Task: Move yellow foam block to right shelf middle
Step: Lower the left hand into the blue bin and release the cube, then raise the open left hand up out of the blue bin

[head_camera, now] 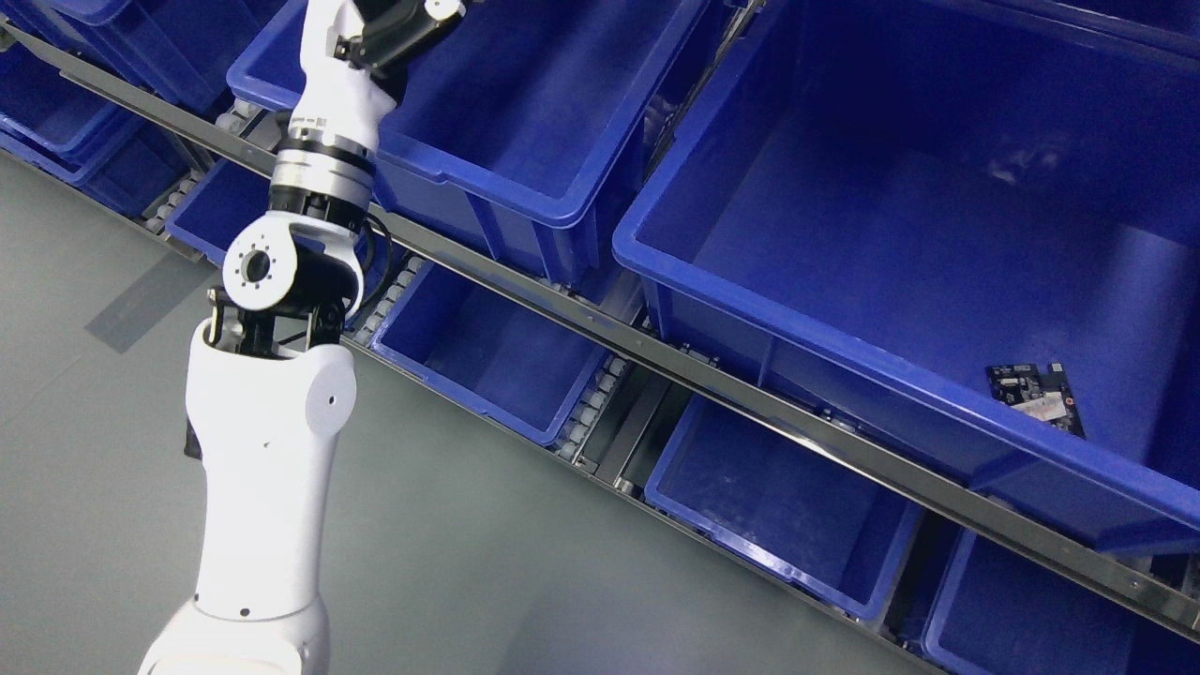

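My left arm (272, 394) rises from the lower left and reaches up over a blue bin (525, 103) on the upper shelf row. Its hand (403, 23) is cut off by the top edge of the picture, so what it holds is hidden. No yellow foam block shows anywhere in the head view. My right arm is out of view.
A large blue bin (937, 234) at the right holds a small dark circuit board (1036, 398). Lower-row blue bins (487, 356) (778, 506) sit under a grey metal shelf rail (656, 352). Grey floor (94, 450) lies at the left.
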Tool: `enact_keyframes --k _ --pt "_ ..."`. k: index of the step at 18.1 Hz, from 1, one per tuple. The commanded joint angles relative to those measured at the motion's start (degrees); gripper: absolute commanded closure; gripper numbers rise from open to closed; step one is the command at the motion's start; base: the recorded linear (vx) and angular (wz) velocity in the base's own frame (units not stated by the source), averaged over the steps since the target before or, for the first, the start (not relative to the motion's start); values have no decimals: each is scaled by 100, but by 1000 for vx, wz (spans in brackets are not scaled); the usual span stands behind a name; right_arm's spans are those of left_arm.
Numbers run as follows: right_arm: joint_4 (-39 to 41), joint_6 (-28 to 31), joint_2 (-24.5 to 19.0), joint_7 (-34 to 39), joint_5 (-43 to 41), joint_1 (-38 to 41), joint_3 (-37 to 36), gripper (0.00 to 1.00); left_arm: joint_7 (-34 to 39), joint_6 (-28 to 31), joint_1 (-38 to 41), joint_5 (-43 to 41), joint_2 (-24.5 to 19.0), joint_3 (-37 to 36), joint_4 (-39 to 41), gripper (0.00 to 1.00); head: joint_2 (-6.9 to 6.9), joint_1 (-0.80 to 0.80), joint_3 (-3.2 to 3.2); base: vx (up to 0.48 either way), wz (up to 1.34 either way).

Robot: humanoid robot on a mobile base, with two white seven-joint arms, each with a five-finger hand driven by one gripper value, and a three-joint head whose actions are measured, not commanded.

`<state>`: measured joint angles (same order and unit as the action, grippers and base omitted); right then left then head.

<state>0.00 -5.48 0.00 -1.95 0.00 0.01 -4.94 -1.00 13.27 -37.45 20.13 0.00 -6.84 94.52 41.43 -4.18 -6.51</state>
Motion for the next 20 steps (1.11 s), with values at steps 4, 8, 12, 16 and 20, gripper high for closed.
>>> enact_keyframes --k 4,8,12,16,20 --pt "100 3 100 2 18 8 2 0 443 1510 -861 -9 -100 -283 -575 56 0 0 0 5 -8" --pt "100 3 100 2 18 8 2 0 487 1573 -1053 -71 -100 -362 -1284 46 1 0 0 17 -7" --pt "100 3 100 2 18 8 1 0 469 1862 -1221 -158 -100 -511 -1481 4 1 0 0 0 0" --pt "100 3 100 2 18 8 2 0 496 1811 -1230 -370 -100 -424 -1288 0 1 0 0 0 0" --pt "100 3 100 2 26 8 2 0 382 952 -1212 -361 -100 208 -998 0 1 0 0 0 0"
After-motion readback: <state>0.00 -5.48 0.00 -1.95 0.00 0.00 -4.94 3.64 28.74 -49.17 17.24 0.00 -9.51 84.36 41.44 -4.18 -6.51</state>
